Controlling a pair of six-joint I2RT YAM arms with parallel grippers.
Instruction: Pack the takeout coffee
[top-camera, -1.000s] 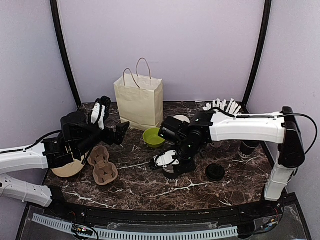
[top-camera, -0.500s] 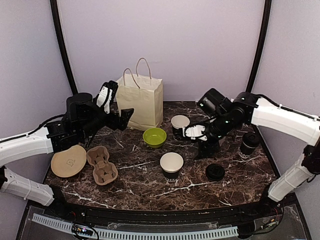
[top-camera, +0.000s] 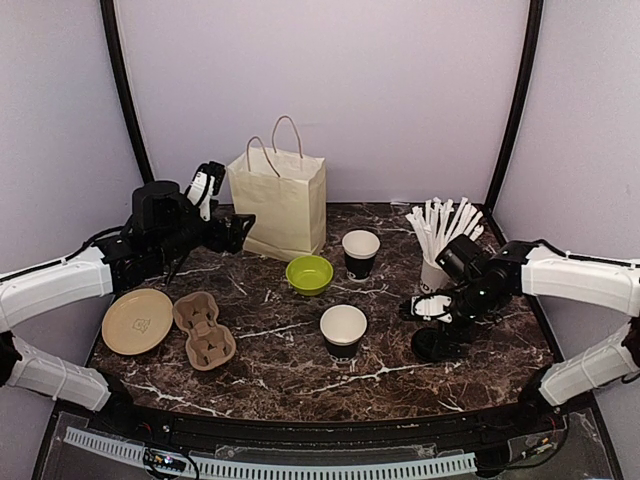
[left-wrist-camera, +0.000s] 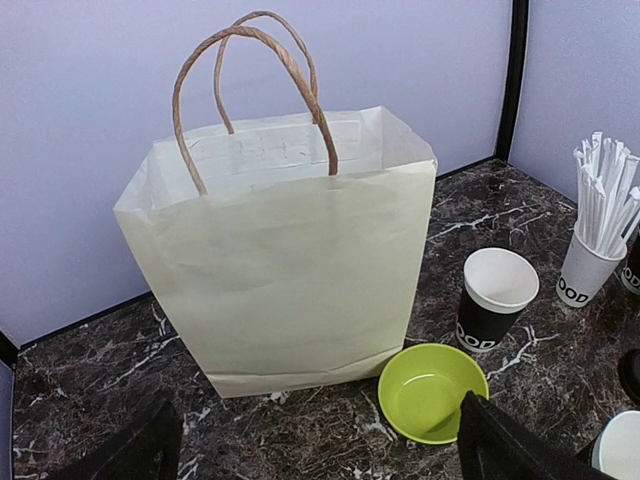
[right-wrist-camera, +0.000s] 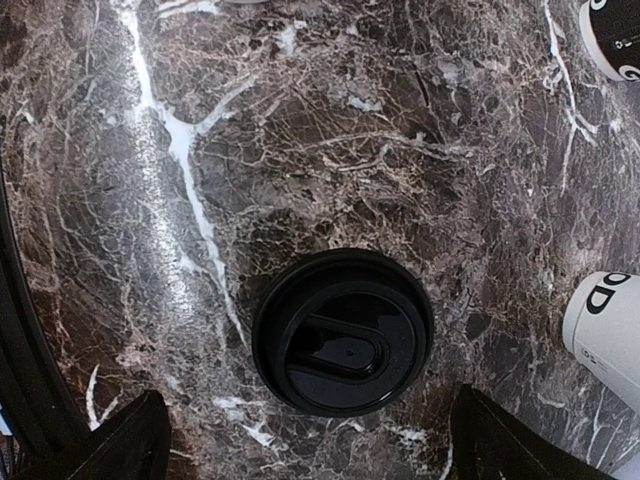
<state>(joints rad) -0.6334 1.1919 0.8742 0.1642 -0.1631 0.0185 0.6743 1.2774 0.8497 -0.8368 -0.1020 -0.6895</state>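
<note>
Two open takeout coffee cups stand on the marble: one (top-camera: 361, 252) (left-wrist-camera: 497, 310) right of the bowl, one (top-camera: 343, 331) at front centre. A loose black lid (top-camera: 431, 346) (right-wrist-camera: 343, 332) lies flat at front right. Directly above it hangs my right gripper (top-camera: 436, 325) (right-wrist-camera: 315, 445), pointing down, open and empty, its fingers (right-wrist-camera: 110, 445) standing wide on either side of the lid. My left gripper (top-camera: 235, 232) (left-wrist-camera: 320, 460) is open and empty, held above the table just left of the paper bag (top-camera: 280, 205) (left-wrist-camera: 280, 270) and facing it.
A lime-green bowl (top-camera: 309, 273) (left-wrist-camera: 432, 390) sits in front of the bag. A white cup of straws (top-camera: 436, 268) (left-wrist-camera: 590, 280) stands behind my right arm. A cardboard cup carrier (top-camera: 205, 330) and a tan paper plate (top-camera: 137, 320) lie at front left.
My right gripper let go of the front-centre cup, opened wide and swung right to hang over the lid. My left arm rose and drew back toward the bag.
</note>
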